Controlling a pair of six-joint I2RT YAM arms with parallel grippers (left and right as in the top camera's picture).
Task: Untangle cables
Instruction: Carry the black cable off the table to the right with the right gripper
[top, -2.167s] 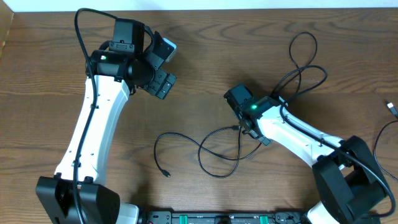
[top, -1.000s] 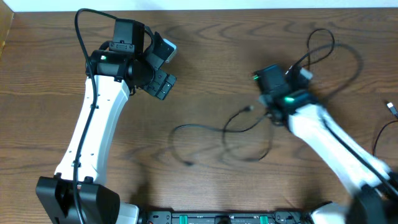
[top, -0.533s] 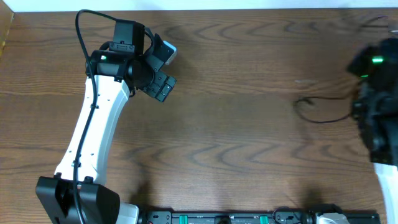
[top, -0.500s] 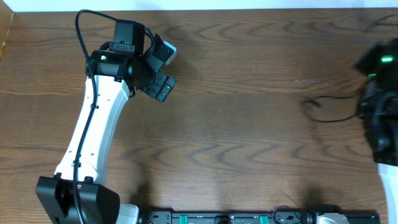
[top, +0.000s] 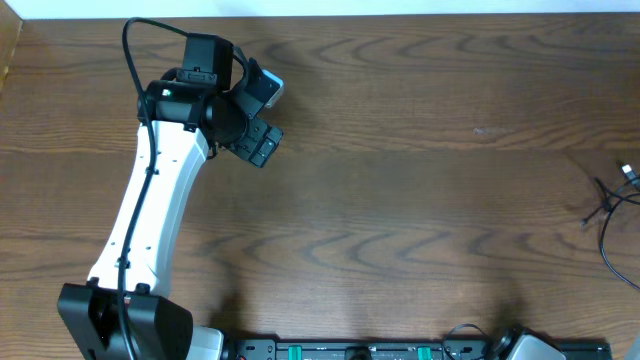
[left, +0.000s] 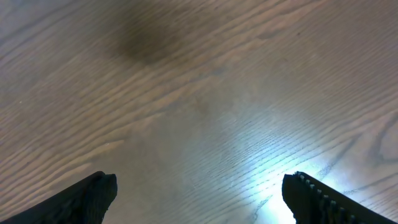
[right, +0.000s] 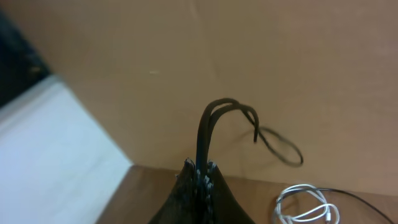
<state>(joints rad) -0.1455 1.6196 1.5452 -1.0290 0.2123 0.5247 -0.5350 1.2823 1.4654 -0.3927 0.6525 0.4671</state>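
Note:
In the right wrist view my right gripper (right: 200, 167) is shut on a black cable (right: 204, 127), which rises doubled from between the fingers and loops away to the right. A white cable (right: 303, 210) lies coiled on the table at lower right. In the overhead view, only a thin black cable (top: 606, 208) shows at the right edge, with a small plug (top: 628, 172) above it; the right arm is out of that view. My left gripper (top: 268, 112) hangs open at the far left over bare wood, its fingertips (left: 93, 194) wide apart with nothing between them.
A brown cardboard wall (right: 261, 68) stands behind the right gripper, with a white surface (right: 50, 155) to its left. The left arm (top: 150, 210) stretches from the front left towards the back. A black rail (top: 360, 350) runs along the table's front edge.
The right arm has swept off to the right and out of the overhead view, dragging the black cable from the table's middle to the right edge. The left arm has stayed put.

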